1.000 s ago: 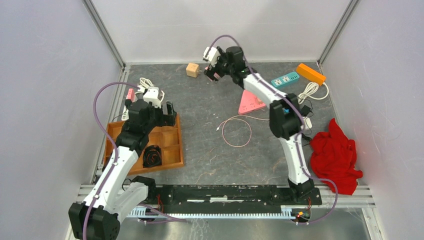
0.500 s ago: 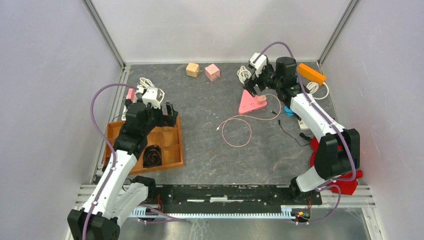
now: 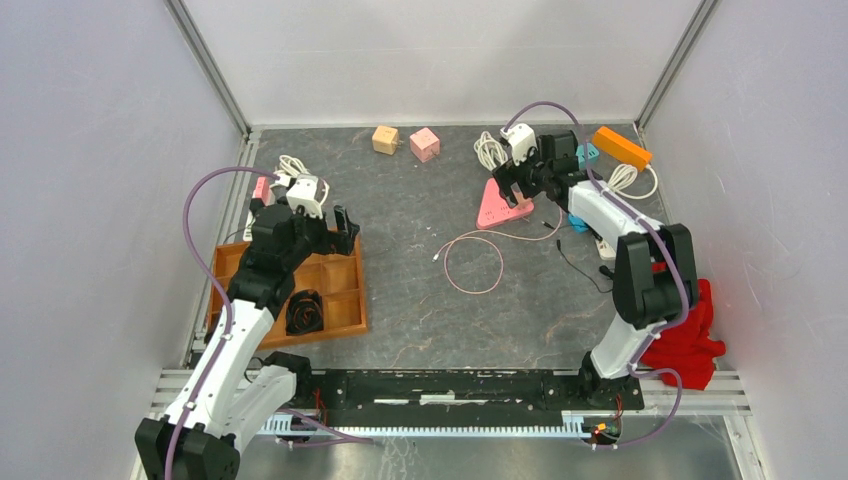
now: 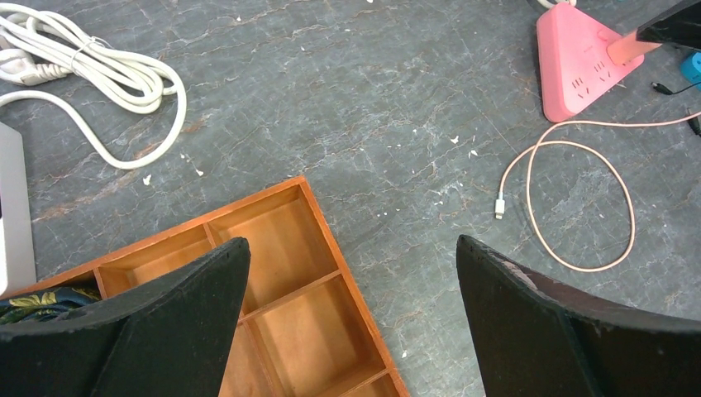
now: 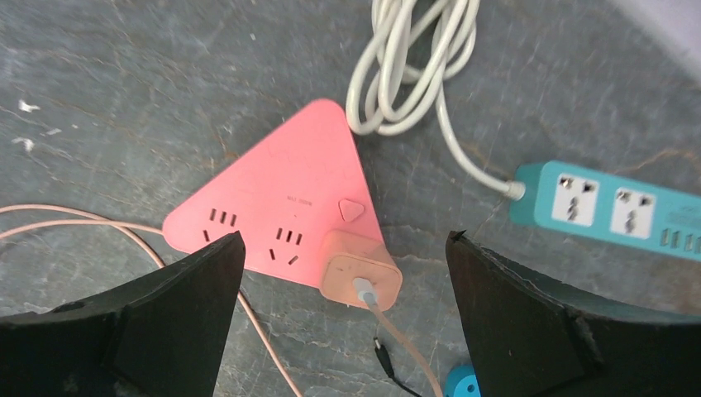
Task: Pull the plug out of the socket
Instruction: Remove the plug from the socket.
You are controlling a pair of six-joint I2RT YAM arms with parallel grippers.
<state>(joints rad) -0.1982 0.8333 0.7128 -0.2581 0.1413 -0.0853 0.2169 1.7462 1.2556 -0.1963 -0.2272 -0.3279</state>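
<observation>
Plug [image 5: 361,281]: seated in socket [image 5: 281,198];
Right gripper [image 5: 345,244]: released, empty, above plug;
Left gripper [image 4: 354,248]: released, empty, over tray [image 4: 281,240]

No word, brand or number can be read anywhere. The only marking is a faint line of tiny print on the top face of the pink triangular plastic socket block [image 5: 281,186], lying under the right claw [image 5: 343,248] between its two fingers. It is too small to make out.
</observation>
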